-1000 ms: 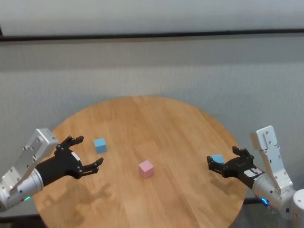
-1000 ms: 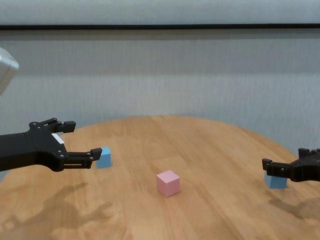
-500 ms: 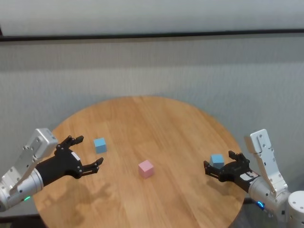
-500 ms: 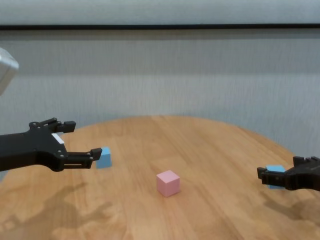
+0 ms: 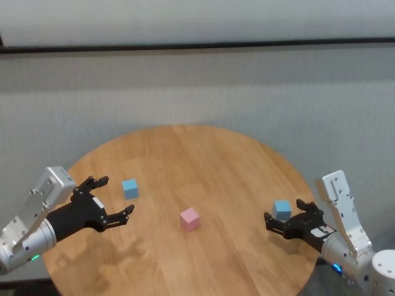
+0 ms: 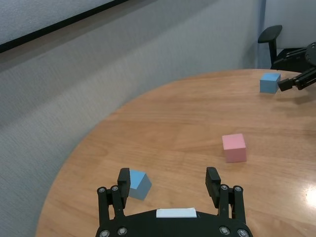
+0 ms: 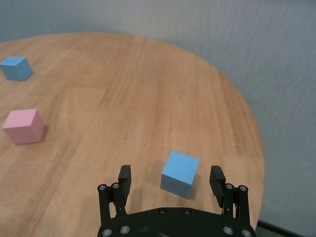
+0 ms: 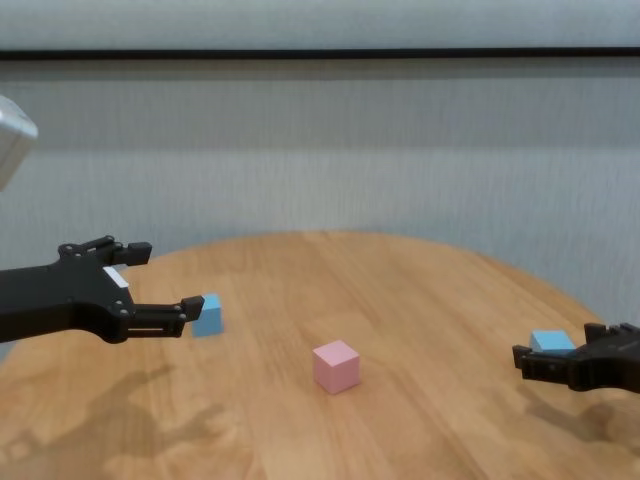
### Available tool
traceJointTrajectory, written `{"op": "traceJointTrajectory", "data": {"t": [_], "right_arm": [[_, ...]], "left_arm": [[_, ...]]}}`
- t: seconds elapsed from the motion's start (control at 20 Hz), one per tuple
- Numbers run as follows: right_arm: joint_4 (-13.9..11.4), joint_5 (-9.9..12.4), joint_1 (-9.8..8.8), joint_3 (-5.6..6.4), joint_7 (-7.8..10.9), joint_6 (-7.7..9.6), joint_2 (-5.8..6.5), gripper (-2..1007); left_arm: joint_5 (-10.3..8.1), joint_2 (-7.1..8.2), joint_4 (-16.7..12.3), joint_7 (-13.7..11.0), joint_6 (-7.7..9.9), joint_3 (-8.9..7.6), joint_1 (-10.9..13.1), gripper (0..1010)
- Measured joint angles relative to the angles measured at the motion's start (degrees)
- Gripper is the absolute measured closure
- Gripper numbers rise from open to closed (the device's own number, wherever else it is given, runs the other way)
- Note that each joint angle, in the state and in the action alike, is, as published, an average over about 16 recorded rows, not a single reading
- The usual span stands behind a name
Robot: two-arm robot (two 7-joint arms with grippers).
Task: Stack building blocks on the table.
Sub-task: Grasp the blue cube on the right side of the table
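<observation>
Hovering right tool (image 7: 170, 183) spread wide in front of blue block (image 7: 180, 174) | left tool (image 6: 171, 182) wide, partly hiding other blue block (image 6: 138, 183)

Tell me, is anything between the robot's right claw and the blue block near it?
No. The right end effector is open just in front of the small light blue cube, with only bare honey-coloured wooden table between them. Nothing visible blocks it.
</observation>
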Motion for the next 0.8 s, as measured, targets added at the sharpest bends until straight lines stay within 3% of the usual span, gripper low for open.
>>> {"op": "traceJointTrajectory", "data": {"t": [0.35, 0.8], "right_arm": [[1.7, -1.5, 0.69, 0.15, 0.36, -0.41, -0.91, 0], [5.3, -3.7, 2.95, -0.02, 1.22, -2.09, -2.42, 0]], "left_arm": [[0.00, 0.00, 0.0, 0.0, 0.00, 0.00, 0.0, 8], [0.00, 0.00, 0.0, 0.0, 0.00, 0.00, 0.0, 8]]}}
